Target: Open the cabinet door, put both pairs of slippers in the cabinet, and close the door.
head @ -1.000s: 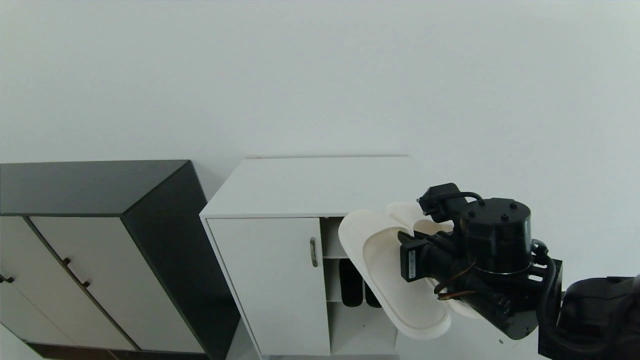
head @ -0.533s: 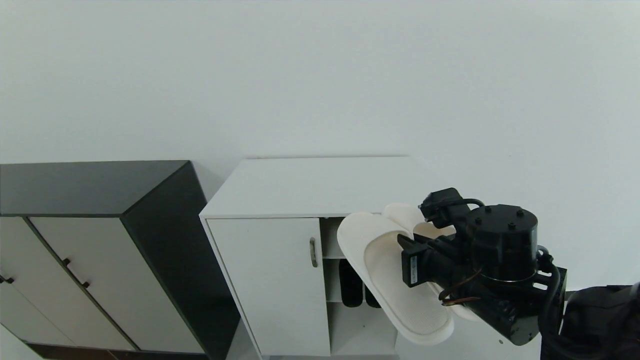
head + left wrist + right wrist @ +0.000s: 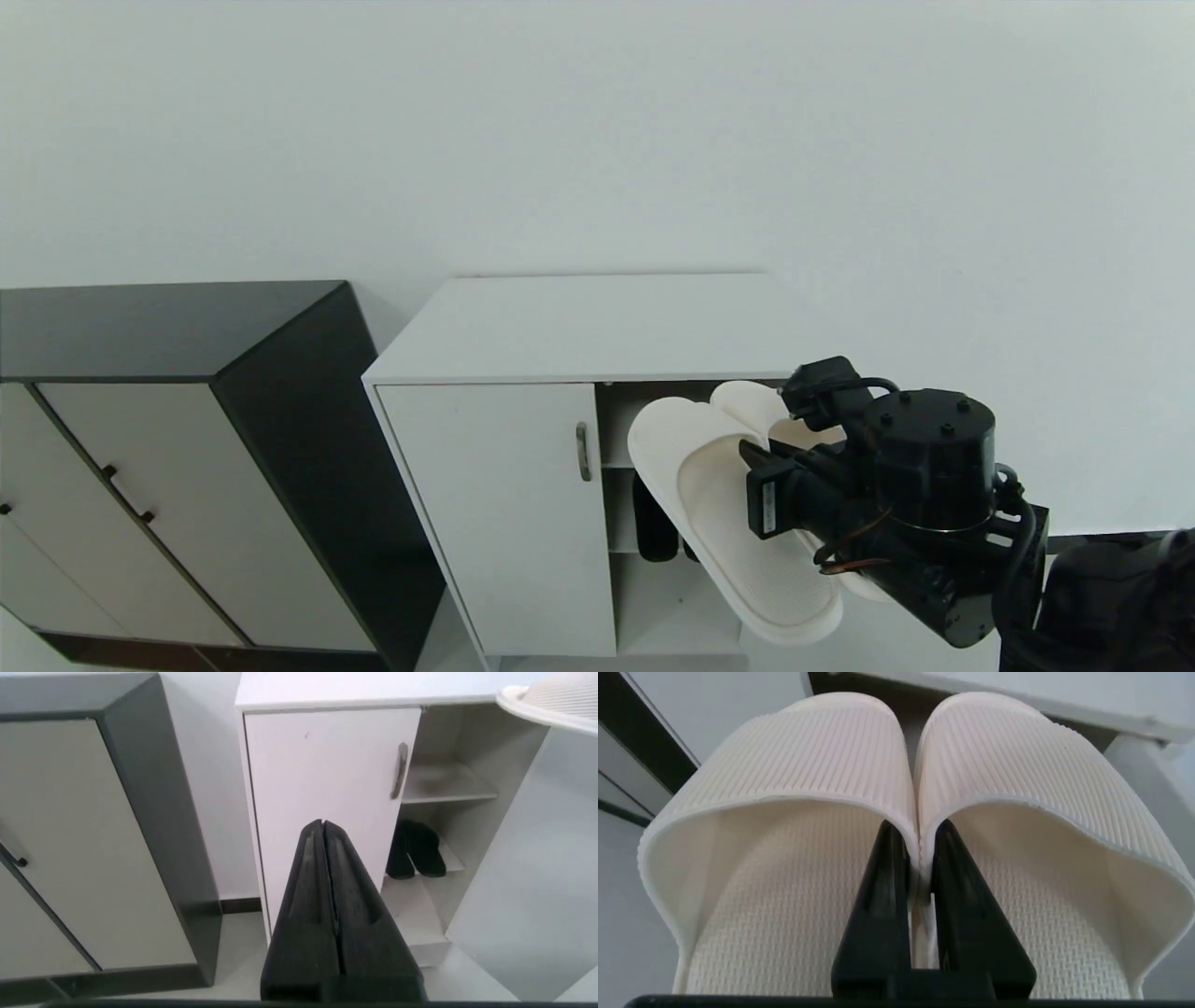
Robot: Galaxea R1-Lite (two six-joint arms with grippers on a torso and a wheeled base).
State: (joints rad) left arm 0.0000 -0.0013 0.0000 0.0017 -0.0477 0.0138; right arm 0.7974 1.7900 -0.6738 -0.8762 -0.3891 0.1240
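The white slippers (image 3: 728, 523) are clamped together at their adjoining inner walls by the right gripper (image 3: 920, 859), just before the open right half of the cabinet (image 3: 579, 327). They are judged light, soft and bendable.

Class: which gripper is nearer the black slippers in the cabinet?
Right. The right gripper, clamping white slippers, is just in front of the black slippers; the left gripper is farther back, facing the closed door.
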